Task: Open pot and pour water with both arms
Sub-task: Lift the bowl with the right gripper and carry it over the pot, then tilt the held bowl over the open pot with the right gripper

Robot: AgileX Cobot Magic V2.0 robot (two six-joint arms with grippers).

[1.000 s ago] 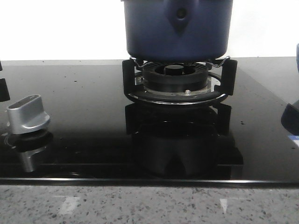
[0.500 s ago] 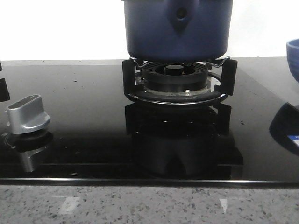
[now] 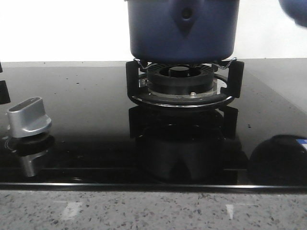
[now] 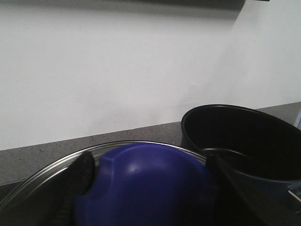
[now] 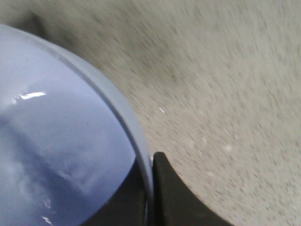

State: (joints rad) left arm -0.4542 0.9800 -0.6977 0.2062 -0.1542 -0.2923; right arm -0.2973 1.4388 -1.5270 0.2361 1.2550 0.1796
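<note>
The pot [image 3: 182,29] sits on the burner grate [image 3: 184,81], which rests on the black glass cooktop [image 3: 86,120]. Its rivet-marked handle mount faces the front camera. In the left wrist view the pot [image 4: 244,141] stands open, its dark interior exposed.

Left gripper [image 4: 146,188]: the two dark fingers [image 4: 82,172] are closed on either side of the blue knob [image 4: 141,186] of the lid [image 4: 42,176], holding the lid clear of the pot and to one side of it.

Right gripper [image 5: 150,197]: one finger [image 5: 174,197] presses the outside of the rim of a light-blue bowl [image 5: 56,141]; a dark shape just inside the rim appears to be the other, so the grip looks closed on the rim. The bowl shows as a blue blur [image 3: 295,12] above and to the right of the pot in the front view, so it appears raised toward the pot.

Procedure for the current step, judged as bringing the bowl over the pot for pouring:
1. Keep the lid held away from the pot mouth.
2. Keep the bowl level until its rim is above the pot opening.
3. Tilt slowly toward the pot centre; a rim pinch can slip under shifting water.
4. Avoid contact with the pot wall, which could shift it on the grate.
</note>
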